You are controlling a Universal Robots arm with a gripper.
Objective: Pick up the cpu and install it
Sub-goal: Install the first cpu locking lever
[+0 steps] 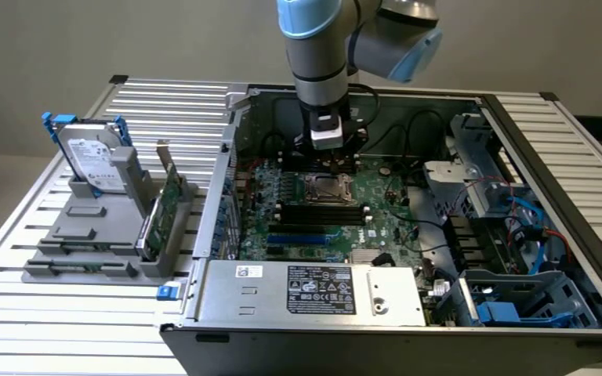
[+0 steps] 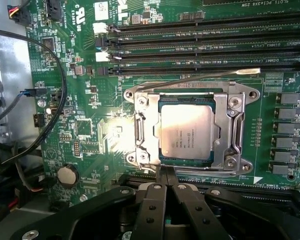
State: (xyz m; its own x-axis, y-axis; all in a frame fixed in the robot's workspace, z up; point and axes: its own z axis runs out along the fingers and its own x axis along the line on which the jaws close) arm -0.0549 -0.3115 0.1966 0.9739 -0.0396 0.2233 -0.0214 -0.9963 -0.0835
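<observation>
— Silver lid, thin tan-green rim: that's the cpu, already lying flat in the socket frame on the green motherboard. Agree?

— Agree. Seated inside the metal frame, square to it, no tilt visible. Lever rod lies along the frame's side toward the memory slots.

— Gripper?

— Pressed together, fingertips touching each other, pinching nothing. The tips end just beside the frame's edge, on the side away from the memory slots — apart from the chip itself.

— So the chip lies straight ahead of the fingertips?

— Yes, directly beyond them in the wrist view, close. Chip is square, so no long axis to speak of; its edges run parallel with the frame and slots.

— Exterior view?

— Arm comes down into the open computer case, gripper hanging just above the board, beside the socket. Single arm, so no question of which is nearer.

— Anything else worth tagging?

— Hard drive with blue bracket stands in the grey holder outside the case, at the exterior view's left, well apart. Judgement: placement looks done, chip in its seat.
</observation>
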